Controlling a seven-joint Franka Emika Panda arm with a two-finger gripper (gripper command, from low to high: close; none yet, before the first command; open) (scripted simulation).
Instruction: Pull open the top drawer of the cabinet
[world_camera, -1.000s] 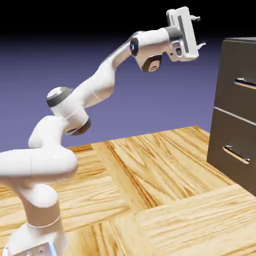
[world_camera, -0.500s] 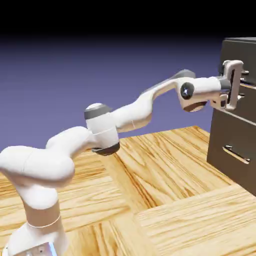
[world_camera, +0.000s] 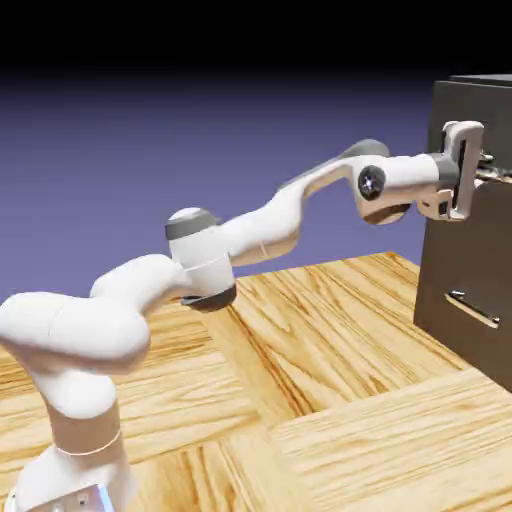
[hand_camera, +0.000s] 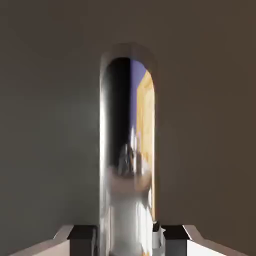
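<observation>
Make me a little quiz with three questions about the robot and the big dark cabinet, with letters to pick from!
1. Where is the robot's hand?
A. Flat on the wooden table
B. At the handle of the top drawer
C. At the handle of the lower drawer

2. How many silver handles does the exterior view show on the cabinet?
A. Two
B. Four
C. None

3. What are the hand's fingers doing?
A. Spread wide in the air
B. Holding a cube
C. Closed on the shiny top handle

Answers:
1. B, because the hand is up against the upper drawer front, well above the lower handle.
2. A, because one handle shows at the hand and one lower down.
3. C, because the hand view shows the silver bar filling the space between the two finger tips.
</observation>
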